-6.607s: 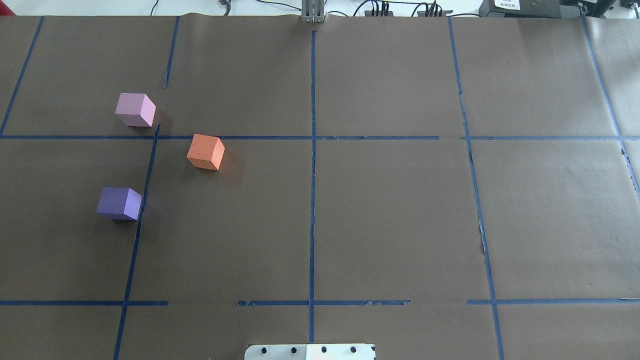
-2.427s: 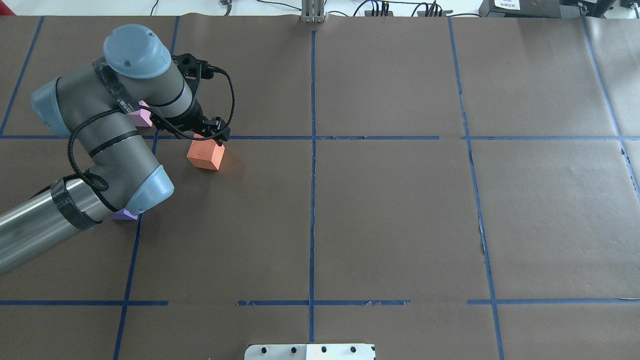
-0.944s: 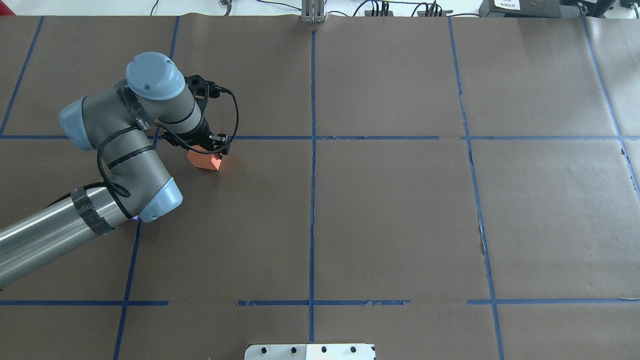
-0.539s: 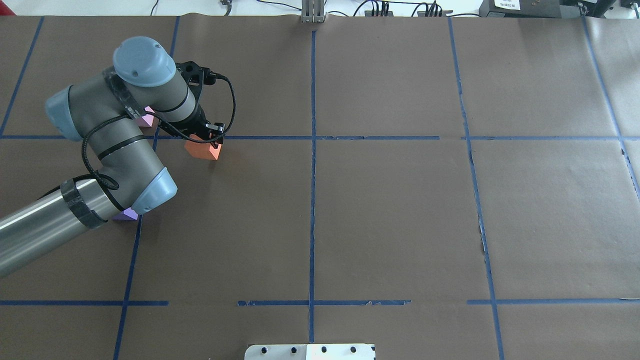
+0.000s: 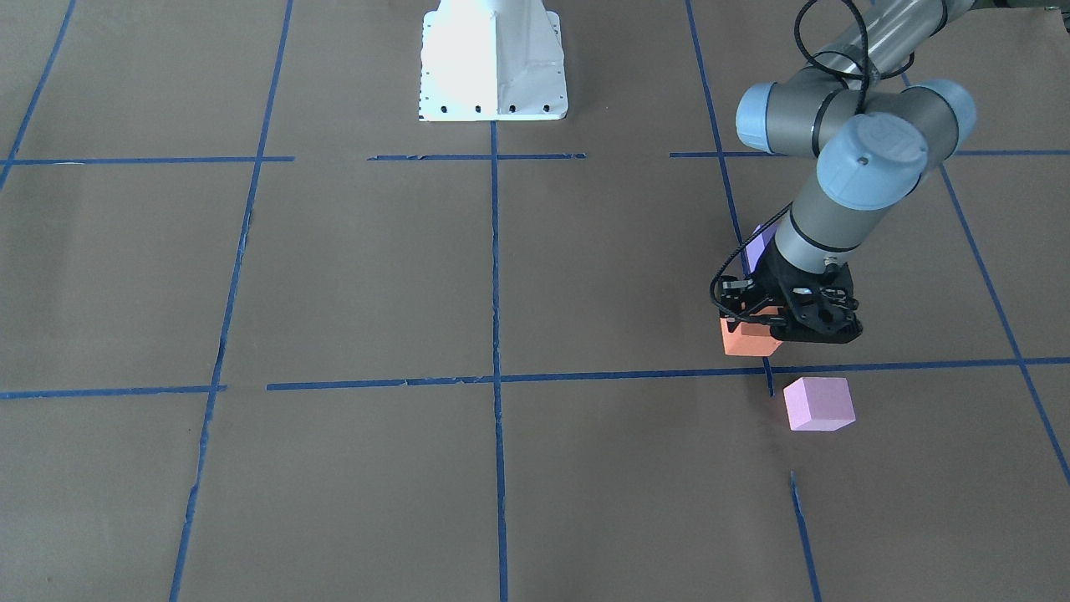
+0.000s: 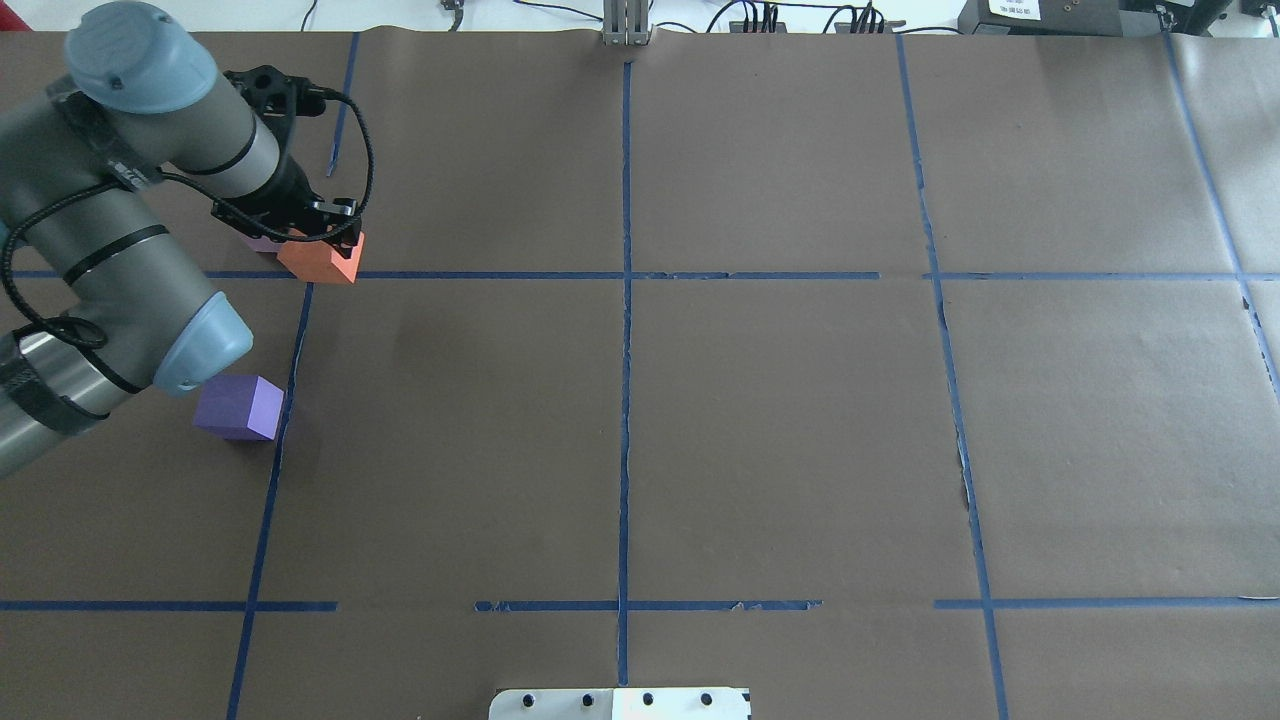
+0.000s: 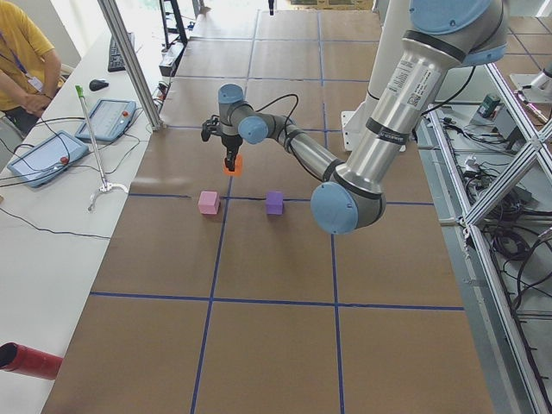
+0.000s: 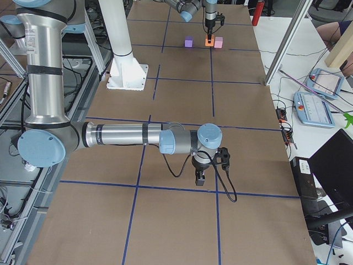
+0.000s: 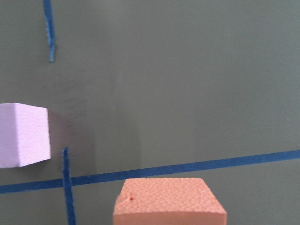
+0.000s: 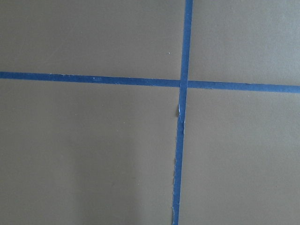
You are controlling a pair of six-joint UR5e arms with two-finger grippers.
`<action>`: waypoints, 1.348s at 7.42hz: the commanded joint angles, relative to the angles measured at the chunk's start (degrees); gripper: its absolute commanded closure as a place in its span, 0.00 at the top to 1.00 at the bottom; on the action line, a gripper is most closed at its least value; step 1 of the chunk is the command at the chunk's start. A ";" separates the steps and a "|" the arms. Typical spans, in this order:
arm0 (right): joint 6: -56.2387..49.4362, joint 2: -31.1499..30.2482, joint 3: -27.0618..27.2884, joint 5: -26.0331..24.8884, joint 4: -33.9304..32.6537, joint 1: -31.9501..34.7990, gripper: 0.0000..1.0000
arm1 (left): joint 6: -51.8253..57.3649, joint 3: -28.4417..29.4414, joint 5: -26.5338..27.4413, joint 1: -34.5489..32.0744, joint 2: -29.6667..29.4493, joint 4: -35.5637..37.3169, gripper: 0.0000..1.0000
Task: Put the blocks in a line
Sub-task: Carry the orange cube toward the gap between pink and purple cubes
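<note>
My left gripper (image 6: 320, 240) is shut on the orange block (image 6: 322, 258) and holds it a little above the brown paper, over a blue tape line. The pale pink block (image 5: 819, 404) sits close beside it; in the overhead view only a sliver of the pink block (image 6: 262, 243) shows behind the gripper. The violet-blue block (image 6: 240, 408) stands alone nearer the robot. The left wrist view shows the orange block (image 9: 168, 201) at the bottom and the pink block (image 9: 23, 135) at the left. My right gripper (image 8: 201, 178) hangs over bare paper far from the blocks; I cannot tell whether it is open.
Brown paper with a blue tape grid (image 6: 625, 275) covers the table. The white robot base (image 5: 493, 67) is at mid-table on the robot's side. A metal post (image 6: 625, 30) stands at the far edge. An operator (image 7: 21, 60) and tablets are beside the table.
My left arm came in, shut on the orange block, lifted it, and carried it left and away from the robot, next to the pink block. The violet-blue block is uncovered again.
</note>
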 commanded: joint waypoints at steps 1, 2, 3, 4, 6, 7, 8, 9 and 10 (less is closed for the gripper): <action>0.00 0.00 0.00 0.00 0.04 0.00 1.00 | 0.02 -0.73 -2.88 -3.46 5.75 -0.21 0.22; 0.00 0.00 0.00 0.00 -0.05 0.00 1.00 | 0.02 -0.11 -4.54 -4.00 6.64 -0.73 0.22; 0.00 0.00 0.00 0.00 -0.05 0.00 1.00 | 0.02 -0.02 -6.55 -4.00 6.82 -0.74 0.22; 0.00 0.00 0.00 0.09 0.04 0.00 1.00 | 0.02 0.33 -7.36 -3.57 6.73 -0.82 0.22; 0.00 0.00 0.00 0.00 0.04 0.00 1.00 | -0.07 5.84 -7.37 -3.30 5.94 -6.59 0.23; 0.00 0.00 0.00 0.00 -0.05 0.00 1.00 | -0.07 6.56 -7.37 -3.21 5.94 -6.97 0.23; 0.00 0.00 0.00 0.00 -0.05 0.00 1.00 | -0.07 7.18 -7.37 -3.21 5.86 -7.15 0.23; 0.00 0.00 0.00 0.00 0.04 0.00 1.00 | -0.42 8.67 -7.37 -2.51 5.85 -9.41 0.23; 0.00 0.00 0.00 0.00 -0.05 0.00 1.00 | -0.42 9.46 -7.45 -2.07 5.85 -10.48 0.23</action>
